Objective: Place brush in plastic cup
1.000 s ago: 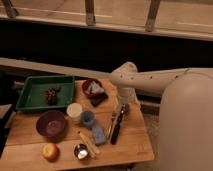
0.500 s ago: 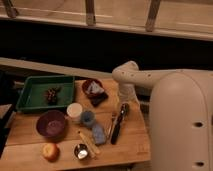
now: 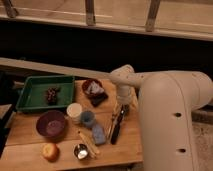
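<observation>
The brush (image 3: 116, 130) lies on the wooden table (image 3: 30, 132) at its right side, black handle toward the front and greyish head toward the back. My gripper (image 3: 121, 107) hangs from the white arm (image 3: 165, 100) right over the brush's head end; I cannot tell if it touches it. A white cup (image 3: 74, 111) and a small blue cup (image 3: 87, 118) stand side by side, left of the brush, both upright.
A purple bowl (image 3: 51, 123), an apple (image 3: 50, 150), a small metal cup (image 3: 81, 150), pale wooden sticks (image 3: 88, 142) and a blue sponge (image 3: 98, 134) lie in front. A green tray (image 3: 30, 97) with grapes and a dark red bowl (image 3: 93, 90) stand behind.
The arm has come down and still fills much of the right side. The gripper has come down closer to the brush's head end. The brush and cups have not moved.
</observation>
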### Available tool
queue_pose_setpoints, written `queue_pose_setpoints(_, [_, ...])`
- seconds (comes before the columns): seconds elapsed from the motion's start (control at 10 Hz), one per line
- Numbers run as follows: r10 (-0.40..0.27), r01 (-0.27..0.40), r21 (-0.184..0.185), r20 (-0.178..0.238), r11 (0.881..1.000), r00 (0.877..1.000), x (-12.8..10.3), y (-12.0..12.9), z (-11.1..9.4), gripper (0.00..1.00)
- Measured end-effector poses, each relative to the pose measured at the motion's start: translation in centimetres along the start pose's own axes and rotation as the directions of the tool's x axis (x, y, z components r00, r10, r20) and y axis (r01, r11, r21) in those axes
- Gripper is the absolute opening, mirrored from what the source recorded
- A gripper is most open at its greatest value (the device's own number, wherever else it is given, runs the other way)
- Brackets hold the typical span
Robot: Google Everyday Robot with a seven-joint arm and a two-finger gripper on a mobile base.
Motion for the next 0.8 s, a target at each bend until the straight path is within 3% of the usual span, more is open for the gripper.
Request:
queue_pose_setpoints(0.1, [0.005,-0.005,0.004,-0.012,1.000,1.000,0.13,-0.09,0.30,0.76])
queue_pose_setpoints(0.4, [0.012,-0.012,0.003,-0.030,1.000,0.999,0.54,0.01,0.60,0.47])
queue_pose_setpoints(0.6, [0.017,-0.017,0.006,-0.025,1.000,1.000,0.76,-0.23,0.38,0.25])
queue_pose_setpoints(0.8, [0.020,-0.020,0.009,-0.004,1.000,1.000,1.04,-0.62,-0.31,0.10])
